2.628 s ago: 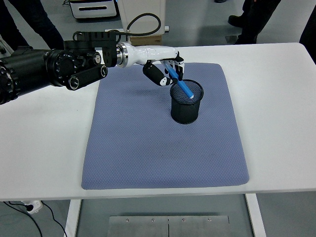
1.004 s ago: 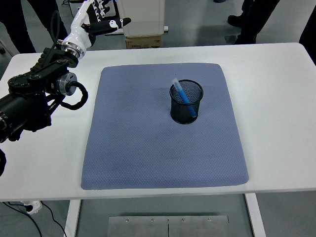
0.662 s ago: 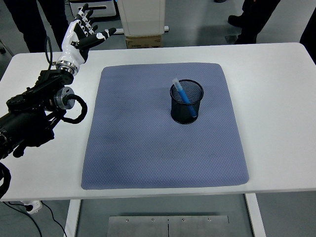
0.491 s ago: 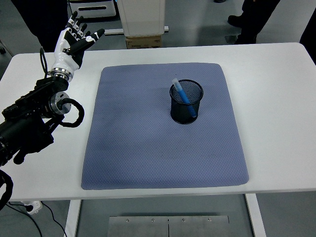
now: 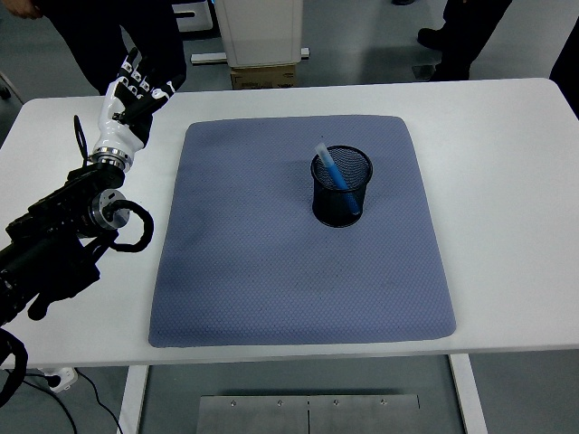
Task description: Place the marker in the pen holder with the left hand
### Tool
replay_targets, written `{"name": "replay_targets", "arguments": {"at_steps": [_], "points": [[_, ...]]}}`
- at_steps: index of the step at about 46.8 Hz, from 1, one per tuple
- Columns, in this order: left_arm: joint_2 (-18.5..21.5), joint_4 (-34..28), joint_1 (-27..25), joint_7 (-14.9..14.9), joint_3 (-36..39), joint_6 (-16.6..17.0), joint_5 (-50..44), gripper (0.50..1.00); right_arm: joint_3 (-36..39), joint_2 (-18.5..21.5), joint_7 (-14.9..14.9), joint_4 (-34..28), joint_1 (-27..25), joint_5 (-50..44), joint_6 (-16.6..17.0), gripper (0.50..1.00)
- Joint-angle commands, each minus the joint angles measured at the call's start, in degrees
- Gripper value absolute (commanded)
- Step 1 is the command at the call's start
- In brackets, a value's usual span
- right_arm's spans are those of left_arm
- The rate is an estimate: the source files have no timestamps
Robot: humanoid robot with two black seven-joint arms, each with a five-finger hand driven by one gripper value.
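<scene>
Head view, blue marker (image 5: 337, 175), white cap, leaning in black mesh pen holder (image 5: 342, 196)

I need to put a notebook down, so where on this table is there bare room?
Most of the blue mat lies bare, nearer than and left of the pen holder holding the marker. The white table right of the mat is bare too. The left strip is crowded by the left hand and its arm.
</scene>
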Motion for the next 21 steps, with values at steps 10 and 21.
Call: {"name": "replay_targets", "arguments": {"at_steps": [10,21], "points": [[-0.31,-0.07,2.21,0.00,-0.48,-0.34,-0.65,1.000,0.03,0.00,0.06,0.52,0.09,-0.17,0.09,1.000],[-0.22,-0.07,3.09,-0.09,-0.74,-0.34,-0.65,1.000,0.30,0.00,-0.03,0.52,0.00,0.09,0.09,1.000]]}}
